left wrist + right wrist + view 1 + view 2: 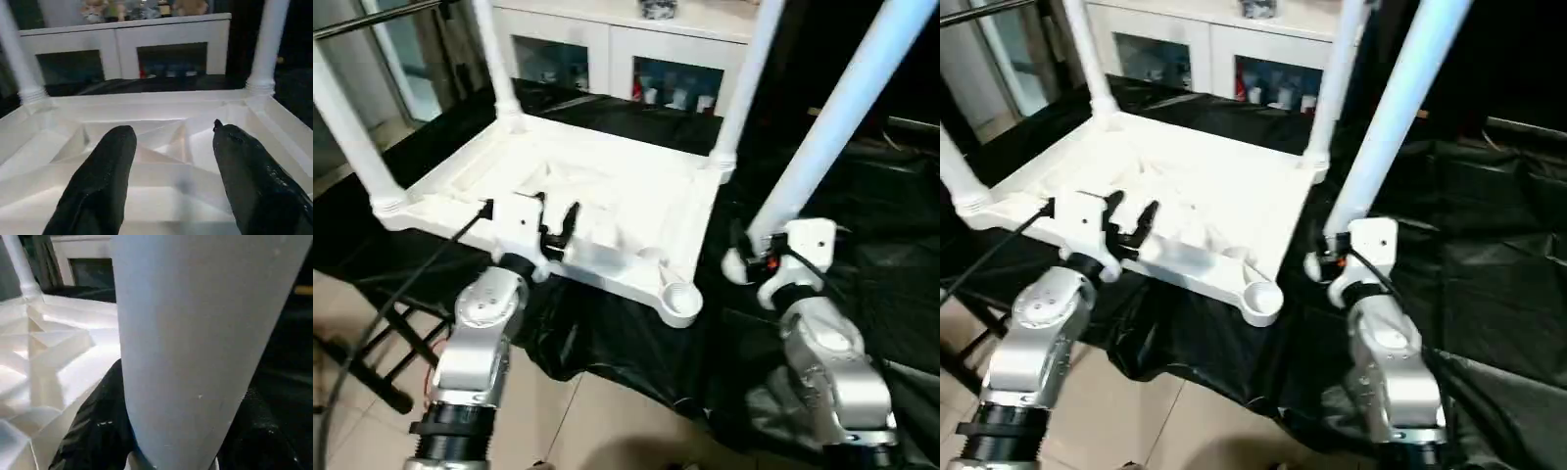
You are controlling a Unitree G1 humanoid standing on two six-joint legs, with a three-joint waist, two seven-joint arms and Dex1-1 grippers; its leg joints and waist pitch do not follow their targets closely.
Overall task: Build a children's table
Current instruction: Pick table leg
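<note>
The tabletop [607,211] lies upside down on a surface draped in black sheeting [862,264], ribbed underside up. Behind it stands a white glass-fronted cabinet [636,59], its shelves holding small items too dim to make out. Three legs already rise from the tabletop's sockets: one at the far corner on the robot's left [494,54], one at the far corner on its right [744,83], and one at the near left corner [347,127]; all are cut off at the picture's top. The near right corner socket [677,294] is empty.

The fourth leg [842,108] leans just beside the tabletop's right edge, its upper end out of frame. The right gripper [744,259] is clamped around its lower end; the fingers are mostly hidden behind the tube, which blocks most of the right wrist view [195,342].

The left gripper [553,220] hovers over the tabletop's near edge, its black fingers [102,181] apart and holding nothing, pointing across the ribs towards the cabinet. Both silver forearms reach forward from below, the left [475,352] towards the near edge, the right [827,362] beside the empty socket. A black cable [401,294] trails from the left wrist.
</note>
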